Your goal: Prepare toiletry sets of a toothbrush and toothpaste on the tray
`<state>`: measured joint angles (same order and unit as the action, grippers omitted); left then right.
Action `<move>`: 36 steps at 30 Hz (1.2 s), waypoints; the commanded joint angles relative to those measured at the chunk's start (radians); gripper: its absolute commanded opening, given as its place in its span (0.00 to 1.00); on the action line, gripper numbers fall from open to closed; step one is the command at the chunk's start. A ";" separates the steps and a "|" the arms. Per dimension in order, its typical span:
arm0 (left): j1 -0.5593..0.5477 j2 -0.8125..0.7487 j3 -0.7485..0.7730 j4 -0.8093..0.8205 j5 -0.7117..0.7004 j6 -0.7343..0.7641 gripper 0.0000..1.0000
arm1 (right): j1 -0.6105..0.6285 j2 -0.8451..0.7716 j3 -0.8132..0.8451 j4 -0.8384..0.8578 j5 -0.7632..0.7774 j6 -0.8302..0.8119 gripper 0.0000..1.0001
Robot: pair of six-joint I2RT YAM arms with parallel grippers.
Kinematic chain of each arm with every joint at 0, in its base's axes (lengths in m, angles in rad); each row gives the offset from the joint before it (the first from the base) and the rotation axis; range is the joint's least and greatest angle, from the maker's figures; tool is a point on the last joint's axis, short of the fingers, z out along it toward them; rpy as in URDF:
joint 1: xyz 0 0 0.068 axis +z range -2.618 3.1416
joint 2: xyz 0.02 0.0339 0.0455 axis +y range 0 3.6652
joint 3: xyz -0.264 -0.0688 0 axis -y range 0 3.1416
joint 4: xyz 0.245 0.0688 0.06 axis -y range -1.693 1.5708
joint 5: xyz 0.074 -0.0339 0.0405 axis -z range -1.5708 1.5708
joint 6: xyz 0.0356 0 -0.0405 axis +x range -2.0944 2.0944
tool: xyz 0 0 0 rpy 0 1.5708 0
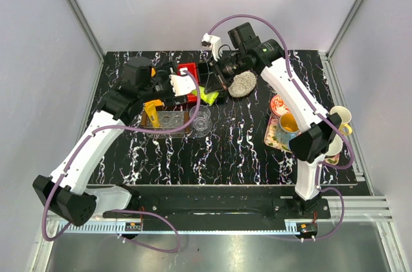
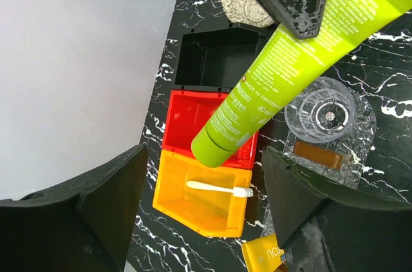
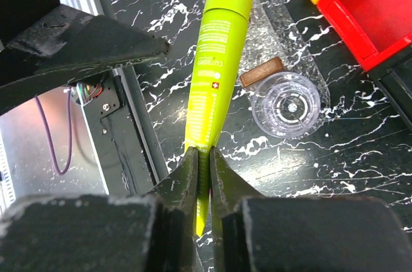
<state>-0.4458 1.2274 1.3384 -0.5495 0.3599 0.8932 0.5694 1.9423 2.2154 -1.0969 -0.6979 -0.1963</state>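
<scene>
1. right end effector [image 3: 203, 156]: closed tight, both fingers pinching the flat crimped tail of the light green toothpaste [image 3: 212, 72]; no gap visible between pads and tube.

2. left end effector [image 2: 205, 163]: spread wide, holding nothing, touching nothing; fingers [image 2: 109, 201] framing the view down onto the bins.

3. light green toothpaste: raised off the bench [image 1: 244, 150], gripped by the tail only. Long axis in line with the right fingers, cap end pointing away from them toward the orange bin [image 2: 187, 211]. From the left wrist, slanted with the cap lowest, crossing in front of the red bin [image 2: 183, 127]. From the right wrist, overlapping the long edge of the tray [image 3: 270, 27]; height above it not readable.

4. yellow toothpaste [image 2: 267, 256]: at the tray end farthest from the glass, only partly in view; on the tray or just beside it, cannot tell.

5. toothbrush [image 2: 219, 188]: white, propped in the orange bin with one end sticking out over the rim, long axis across the bin.

6. bins: black bin [image 2: 212, 60], red bin, orange bin in one row, touching side to side.

7. tray: clear plastic, just beside the bins, carrying an upright clear glass [image 3: 285, 105] and a small brown block [image 3: 262, 71] close against the glass.
</scene>
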 commanded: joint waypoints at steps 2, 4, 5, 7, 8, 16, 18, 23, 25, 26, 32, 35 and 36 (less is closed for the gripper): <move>-0.028 0.015 0.062 -0.038 0.002 0.122 0.77 | -0.002 -0.049 0.033 -0.030 -0.100 -0.026 0.00; -0.039 0.021 0.061 -0.044 -0.007 0.136 0.77 | -0.002 -0.046 0.033 -0.034 -0.109 -0.025 0.00; -0.039 0.026 0.062 -0.049 -0.006 0.147 0.77 | -0.002 -0.045 0.033 -0.037 -0.118 -0.026 0.00; -0.050 0.030 0.062 -0.061 -0.006 0.161 0.77 | 0.000 -0.043 0.035 -0.038 -0.126 -0.028 0.00; -0.051 0.037 0.061 -0.064 -0.006 0.168 0.77 | -0.002 -0.040 0.036 -0.040 -0.133 -0.028 0.00; -0.073 0.066 0.061 -0.066 -0.029 0.205 0.78 | -0.002 -0.039 0.043 -0.047 -0.172 -0.029 0.00; -0.077 0.069 0.054 -0.064 -0.030 0.208 0.77 | -0.002 -0.039 0.043 -0.049 -0.179 -0.028 0.00; -0.082 0.067 0.018 -0.032 -0.047 0.207 0.70 | -0.002 -0.036 0.044 -0.057 -0.198 -0.026 0.00; -0.082 0.063 -0.002 -0.021 -0.049 0.197 0.65 | -0.002 -0.037 0.041 -0.057 -0.207 -0.023 0.00; -0.082 0.061 -0.008 -0.009 -0.049 0.194 0.59 | -0.002 -0.039 0.041 -0.058 -0.212 -0.022 0.00; -0.082 0.050 -0.050 0.017 -0.052 0.164 0.26 | -0.002 -0.048 0.032 -0.063 -0.216 -0.020 0.00; -0.082 0.043 -0.061 0.022 -0.044 0.138 0.12 | -0.002 -0.049 0.035 -0.069 -0.215 -0.022 0.02; -0.082 0.038 -0.067 0.025 -0.039 0.128 0.01 | 0.000 -0.051 0.038 -0.069 -0.209 -0.022 0.04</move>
<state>-0.5320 1.2964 1.2884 -0.5888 0.3283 1.0676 0.5674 1.9423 2.2169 -1.1587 -0.8394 -0.2142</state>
